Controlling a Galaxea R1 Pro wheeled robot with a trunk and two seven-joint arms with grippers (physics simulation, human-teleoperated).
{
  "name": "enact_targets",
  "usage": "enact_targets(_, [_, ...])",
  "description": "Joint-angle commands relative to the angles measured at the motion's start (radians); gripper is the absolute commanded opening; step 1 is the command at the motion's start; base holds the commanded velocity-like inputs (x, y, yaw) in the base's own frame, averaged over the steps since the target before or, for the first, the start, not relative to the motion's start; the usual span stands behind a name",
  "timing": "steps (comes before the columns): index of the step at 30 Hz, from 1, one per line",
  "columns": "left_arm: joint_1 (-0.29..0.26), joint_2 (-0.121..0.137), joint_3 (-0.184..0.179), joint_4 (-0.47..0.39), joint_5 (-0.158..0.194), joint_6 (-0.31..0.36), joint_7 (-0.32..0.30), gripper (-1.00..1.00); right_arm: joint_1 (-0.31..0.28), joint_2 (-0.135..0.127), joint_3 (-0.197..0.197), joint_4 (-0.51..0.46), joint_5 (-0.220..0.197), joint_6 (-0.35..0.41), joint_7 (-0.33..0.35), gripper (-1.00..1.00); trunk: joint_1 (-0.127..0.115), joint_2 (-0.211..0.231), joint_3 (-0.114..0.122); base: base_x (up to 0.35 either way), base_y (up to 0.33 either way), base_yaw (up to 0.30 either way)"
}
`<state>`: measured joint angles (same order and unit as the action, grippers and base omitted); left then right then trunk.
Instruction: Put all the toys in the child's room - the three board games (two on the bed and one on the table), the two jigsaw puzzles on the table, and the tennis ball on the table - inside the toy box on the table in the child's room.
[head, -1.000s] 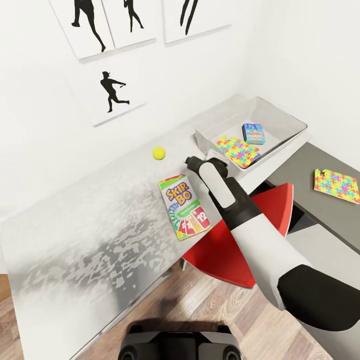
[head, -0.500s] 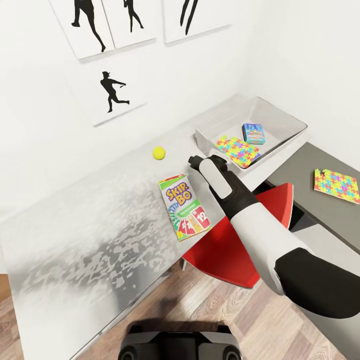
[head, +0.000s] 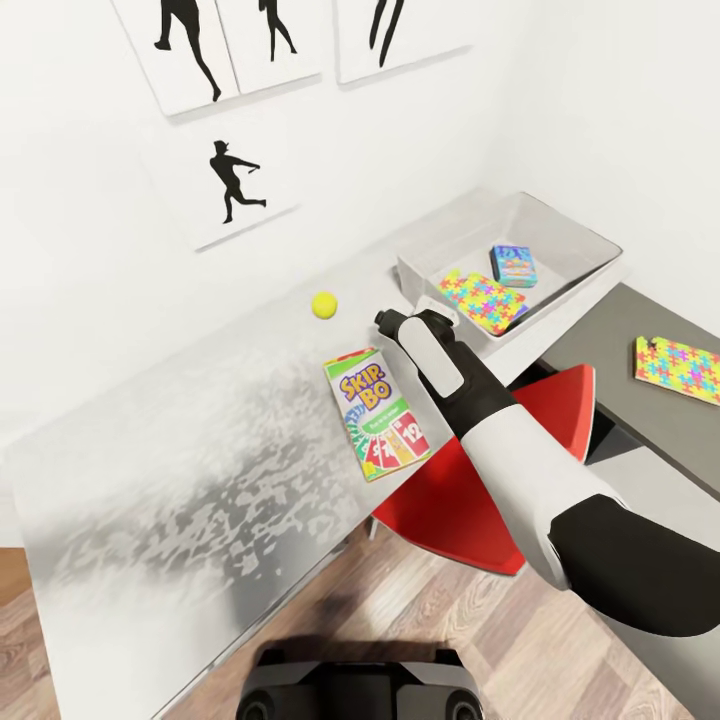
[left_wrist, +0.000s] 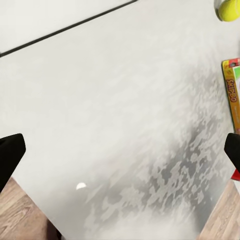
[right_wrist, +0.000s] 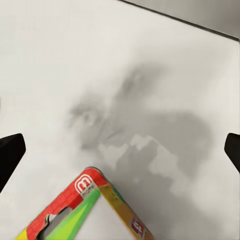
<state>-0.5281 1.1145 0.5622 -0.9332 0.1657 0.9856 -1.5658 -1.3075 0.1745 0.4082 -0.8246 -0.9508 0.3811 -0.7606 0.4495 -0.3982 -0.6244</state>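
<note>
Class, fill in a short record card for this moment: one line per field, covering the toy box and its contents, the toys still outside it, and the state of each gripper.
Toy box: open, at the table's far end
Inside box: jigsaw puzzle; blue board game
Skip-Bo game: flat on the table, near its front edge
Tennis ball: on the table, apart from Skip-Bo
Second jigsaw puzzle: on the grey surface
Right gripper: open, above the table by a corner of Skip-Bo
Left gripper: open, over bare table
</note>
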Motion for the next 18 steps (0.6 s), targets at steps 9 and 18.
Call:
enact_targets(9, [-0.001,-0.001,0.0,0.001,-0.002,0.011,-0.005,1.0,-0.001,0.0,0.003,-0.001,-0.003,0.003,0.002,1.0,0.001,-0.002,-0.014,-0.049,0.045,0.0])
enact_targets(18, [-0.001,-0.001,-0.001,0.001,-0.002,0.011,-0.005,1.0,-0.001,0.0,0.005,-0.001,-0.003,0.002,0.024,1.0,0.001,-0.002,-0.02,-0.083,0.015,0.0])
